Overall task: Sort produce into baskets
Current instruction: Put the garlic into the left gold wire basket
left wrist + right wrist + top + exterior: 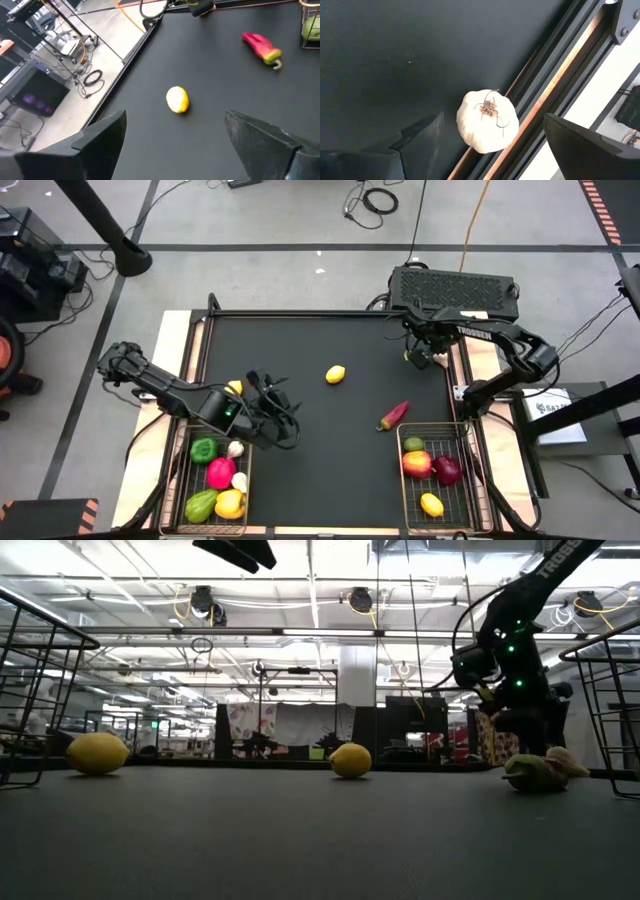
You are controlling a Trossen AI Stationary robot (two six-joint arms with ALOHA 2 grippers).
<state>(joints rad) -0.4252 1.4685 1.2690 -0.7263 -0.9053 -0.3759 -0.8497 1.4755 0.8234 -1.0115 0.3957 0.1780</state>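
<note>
Loose produce lies on the black mat: a lemon (335, 374) in the middle, a second lemon (234, 387) at the left, and a red chili (394, 415) beside the right basket (470, 480). A white garlic bulb (487, 127) rests on the mat against its right edge rail. My right gripper (490, 150) hangs open over the bulb, one finger on either side and apart from it. My left gripper (275, 405) is open above the mat's left part, facing the middle lemon (177, 99). The left basket (182, 480) holds several pieces.
The right basket holds a lime (413, 444), an apple (417, 464), a dark red piece (448, 470) and a lemon (431, 504). A raised rail (545, 95) borders the mat beside the garlic. Bare mat lies between the two baskets.
</note>
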